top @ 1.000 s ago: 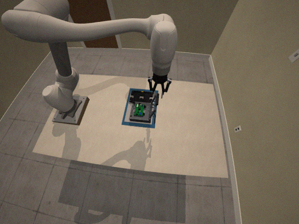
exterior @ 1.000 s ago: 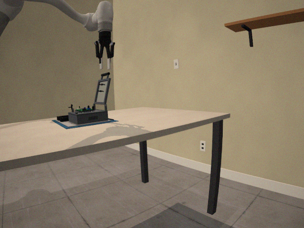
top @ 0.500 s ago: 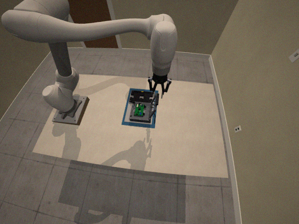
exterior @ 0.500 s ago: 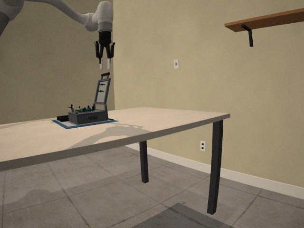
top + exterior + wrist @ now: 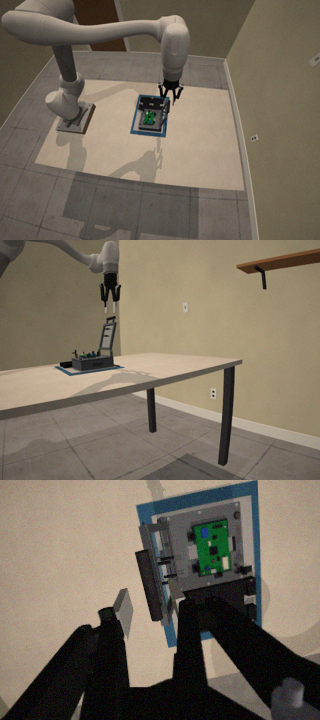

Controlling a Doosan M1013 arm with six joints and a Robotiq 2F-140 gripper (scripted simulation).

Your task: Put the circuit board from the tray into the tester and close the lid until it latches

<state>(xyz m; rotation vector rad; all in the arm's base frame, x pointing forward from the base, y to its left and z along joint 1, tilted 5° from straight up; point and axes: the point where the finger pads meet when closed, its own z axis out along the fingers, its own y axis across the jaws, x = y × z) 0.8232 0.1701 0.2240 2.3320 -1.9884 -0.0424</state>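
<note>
The green circuit board [image 5: 149,118] [image 5: 87,355] [image 5: 213,547] lies face up on the tester [image 5: 149,128] [image 5: 87,364], its white connector toward the end by the hook [image 5: 75,353] [image 5: 244,570]. It looks flat; the pins and holes cannot be made out. The lid [image 5: 108,336] stands open, leaning slightly back from the board. Its black handle [image 5: 168,106] [image 5: 111,318] [image 5: 148,585] is at the top. My gripper [image 5: 169,101] [image 5: 110,309] [image 5: 150,594] is partly open and empty, pointing down above the handle and not touching it.
The black tray [image 5: 151,103] [image 5: 65,364] [image 5: 220,592] lies beside the tester's hook end, with no board seen in it. Tester and tray stand on a blue-bordered mat [image 5: 133,126] [image 5: 257,530]. The raised lid is the tallest thing near the gripper.
</note>
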